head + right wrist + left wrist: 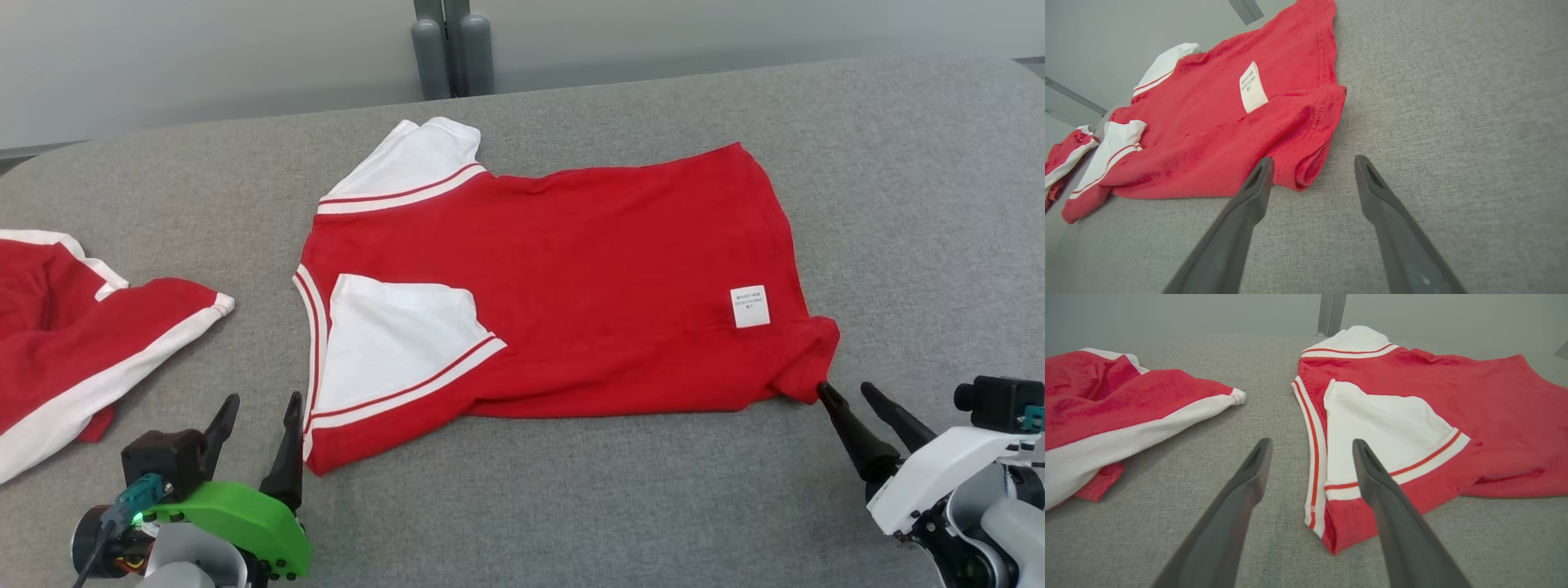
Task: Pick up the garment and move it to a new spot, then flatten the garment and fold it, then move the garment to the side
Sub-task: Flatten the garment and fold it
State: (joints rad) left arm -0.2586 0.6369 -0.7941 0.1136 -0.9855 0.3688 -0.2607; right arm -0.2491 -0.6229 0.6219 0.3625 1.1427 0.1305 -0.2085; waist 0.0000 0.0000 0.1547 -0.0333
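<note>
Garment: The red garment (555, 278) with white sleeves lies spread out in the middle of the frame, on the grey bench (571, 506).
Left gripper: Your left gripper (263, 400) is released, with its fingers wide apart. It sits at the lower left, just beside the garment's near left corner (1331, 535).
Right gripper: Your right gripper (845, 388) is released too and holds nothing. It sits at the lower right, and one fingertip (1267, 163) is at the bunched corner (1306, 171). I cannot tell if it touches.
Step now: It looks like you are getting ready to pinch the two near corners and fold the garment.
How to do it well: Slide each gripper so the cloth is between its fingers, then close on all the layers. Lift both corners together so the edge does not sag.
Bunched corner: The right corner is rolled up and thick. Smooth it first, or the fold may come out lumpy.
Sleeve: One white sleeve (392, 335) is folded in on the red part. Lift gently so it does not flop out.
Edges: The bench's far edge is close behind the other sleeve (424, 155), at the top of the frame.
Open room: There is lots of bare bench on the right and along the bottom.
Other garment: A second red garment (73, 327) lies at the far left, well apart. Keep your left gripper off it.
</note>
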